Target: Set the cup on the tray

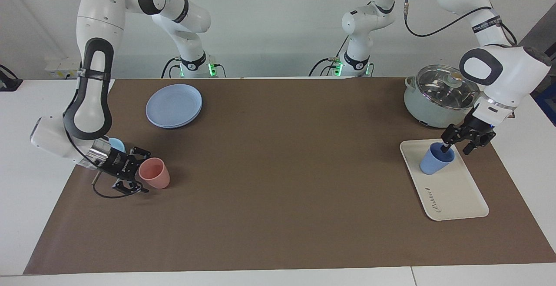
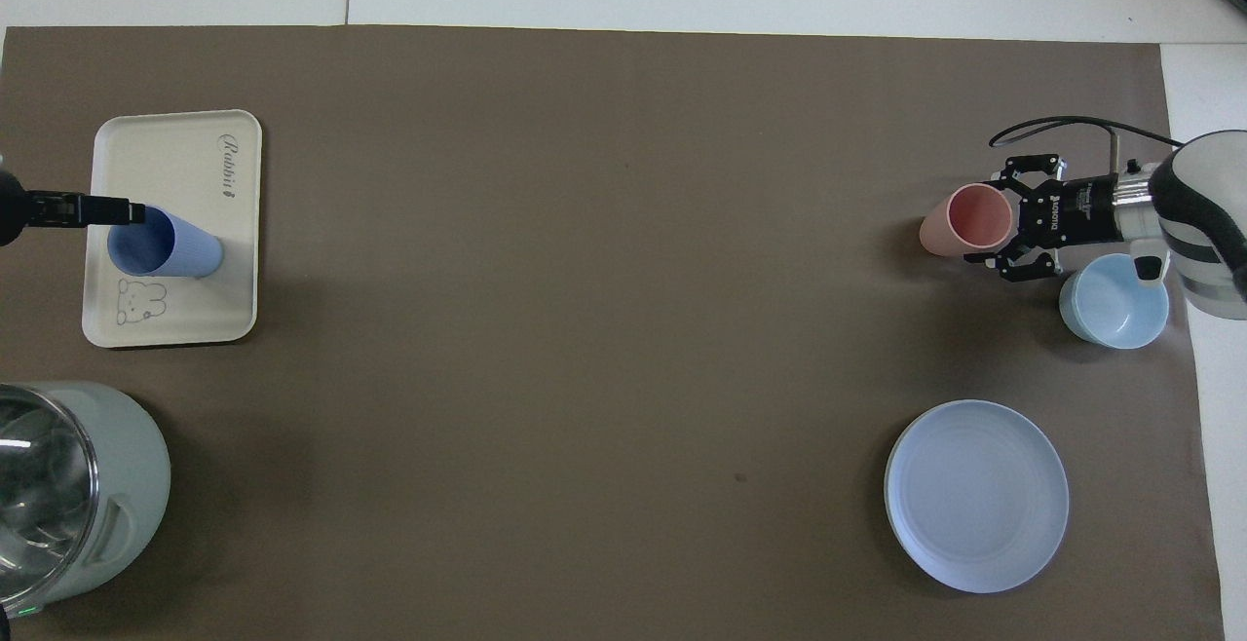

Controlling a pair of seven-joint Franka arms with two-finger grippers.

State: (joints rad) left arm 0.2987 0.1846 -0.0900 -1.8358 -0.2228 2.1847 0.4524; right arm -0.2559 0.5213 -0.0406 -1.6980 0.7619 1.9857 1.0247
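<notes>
The periwinkle-blue cup (image 1: 435,161) stands upright on the cream tray (image 1: 454,194), at the tray's end nearer the robots. It also shows in the overhead view (image 2: 166,246) on the tray (image 2: 175,149) between the bear drawing and the "Rabbit" lettering. My left gripper (image 1: 458,149) is open at the cup's rim, one finger dipping into its mouth and the other outside. In the overhead view the left gripper (image 2: 132,212) is seen edge-on. My right gripper (image 1: 141,171) is open beside a pink cup (image 1: 154,173), fingers on either side of it; it shows in the overhead view too (image 2: 1008,222).
A light-blue bowl (image 2: 1114,300) sits beside the right gripper's wrist. A round blue plate (image 1: 173,105) lies nearer the robots at the right arm's end. A lidded pale-green pot (image 1: 441,97) stands close to the tray, nearer the robots.
</notes>
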